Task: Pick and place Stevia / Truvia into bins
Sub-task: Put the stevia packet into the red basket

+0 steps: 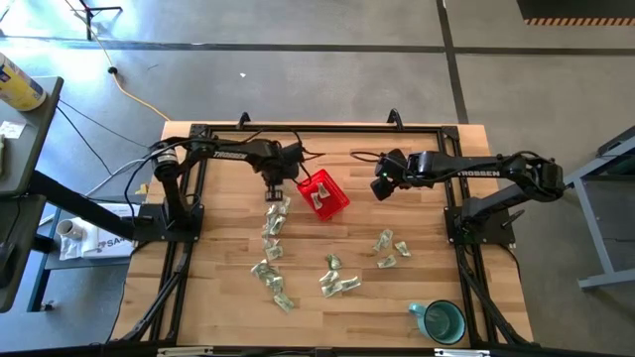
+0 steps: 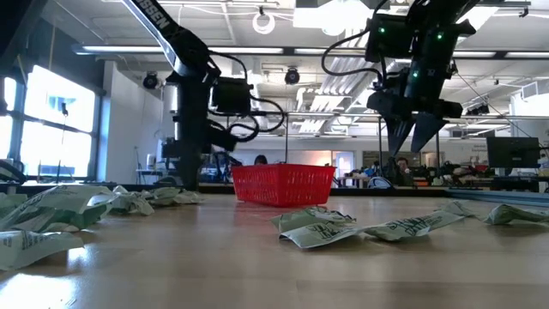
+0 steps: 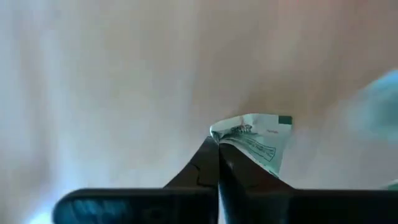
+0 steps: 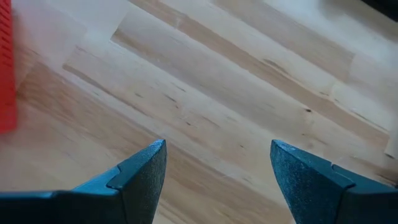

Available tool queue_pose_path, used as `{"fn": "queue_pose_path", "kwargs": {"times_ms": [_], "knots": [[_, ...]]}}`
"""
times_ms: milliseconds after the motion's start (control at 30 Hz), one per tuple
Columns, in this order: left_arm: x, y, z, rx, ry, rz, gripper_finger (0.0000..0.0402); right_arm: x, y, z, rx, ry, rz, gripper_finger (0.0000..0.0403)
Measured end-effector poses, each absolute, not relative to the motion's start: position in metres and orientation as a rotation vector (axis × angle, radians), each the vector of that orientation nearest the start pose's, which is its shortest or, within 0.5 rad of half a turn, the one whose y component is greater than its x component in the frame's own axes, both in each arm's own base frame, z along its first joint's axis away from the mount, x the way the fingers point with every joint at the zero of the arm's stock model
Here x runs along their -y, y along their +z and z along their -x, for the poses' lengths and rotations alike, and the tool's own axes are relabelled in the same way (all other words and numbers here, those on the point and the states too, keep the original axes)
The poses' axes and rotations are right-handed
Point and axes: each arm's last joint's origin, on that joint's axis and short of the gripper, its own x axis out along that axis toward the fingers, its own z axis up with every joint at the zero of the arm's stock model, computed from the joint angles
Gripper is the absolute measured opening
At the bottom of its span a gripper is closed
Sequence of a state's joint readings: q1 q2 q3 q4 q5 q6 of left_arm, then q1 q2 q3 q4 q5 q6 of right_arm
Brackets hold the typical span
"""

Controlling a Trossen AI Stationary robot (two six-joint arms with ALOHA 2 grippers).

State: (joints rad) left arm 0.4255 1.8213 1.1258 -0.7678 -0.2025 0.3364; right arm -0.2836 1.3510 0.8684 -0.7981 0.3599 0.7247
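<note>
**Left gripper pinches a packet beside the red basket**

A pale green and white sweetener packet (image 3: pixel 258 140) sits crumpled between the closed fingers of the left gripper (image 1: pixel 274 193), which is down at the table just beside the red basket (image 1: pixel 328 200), on the basket's left in the high view. Inside the basket lie two other packets. More loose packets (image 1: pixel 270 250) trail away from the basket toward the near edge of the wooden table (image 1: pixel 218 288), with a second scatter (image 1: pixel 337 280) and a third (image 1: pixel 389 248) spread farther from it. The right gripper (image 1: pixel 380 187) hangs above bare wood on the basket's other side, its fingers (image 4: pixel 146 174) spread wide and holding nothing. A teal mug (image 1: pixel 443 322) stands well apart from the basket, near the table's front corner.
</note>
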Motion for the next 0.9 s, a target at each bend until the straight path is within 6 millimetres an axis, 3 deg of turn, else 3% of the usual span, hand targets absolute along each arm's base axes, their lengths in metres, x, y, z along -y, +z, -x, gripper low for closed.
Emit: {"fn": "queue_pose_path", "kwargs": {"times_ms": [100, 167, 333, 433, 500, 600, 767, 900], "knots": [[-0.139, 0.166, -0.287, -1.607, 0.326, -0.111, 0.0052, 0.076, 0.21, -0.223, -1.023, -1.005, -0.537, 0.0277], [-0.139, 0.18, -0.289, -1.564, 0.356, -0.072, 0.0037, 0.076, 0.21, -0.223, -1.015, -1.007, -0.535, 0.0277], [-0.138, 0.231, -0.302, -1.273, 0.411, 0.063, 0.0024, 0.076, 0.21, -0.224, -1.017, -0.988, -0.552, 0.0277], [-0.13, 0.261, -0.318, -1.018, 0.351, 0.107, 0.0037, 0.075, 0.21, -0.224, -1.031, -0.954, -0.582, 0.0277], [-0.12, 0.27, -0.328, -0.938, 0.3, 0.095, 0.0033, 0.074, 0.21, -0.224, -1.034, -0.945, -0.59, 0.0277], [-0.104, 0.267, -0.345, -0.892, 0.227, 0.083, 0.0022, 0.074, 0.21, -0.225, -1.036, -0.939, -0.596, 0.0277], [-0.086, 0.237, -0.361, -0.993, 0.244, 0.129, 0.0028, 0.073, 0.209, -0.225, -1.044, -0.918, -0.623, 0.0277], [-0.081, 0.223, -0.365, -1.053, 0.37, 0.05, 0.0116, 0.072, 0.209, -0.225, -1.054, -0.898, -0.63, 0.0277]]}}
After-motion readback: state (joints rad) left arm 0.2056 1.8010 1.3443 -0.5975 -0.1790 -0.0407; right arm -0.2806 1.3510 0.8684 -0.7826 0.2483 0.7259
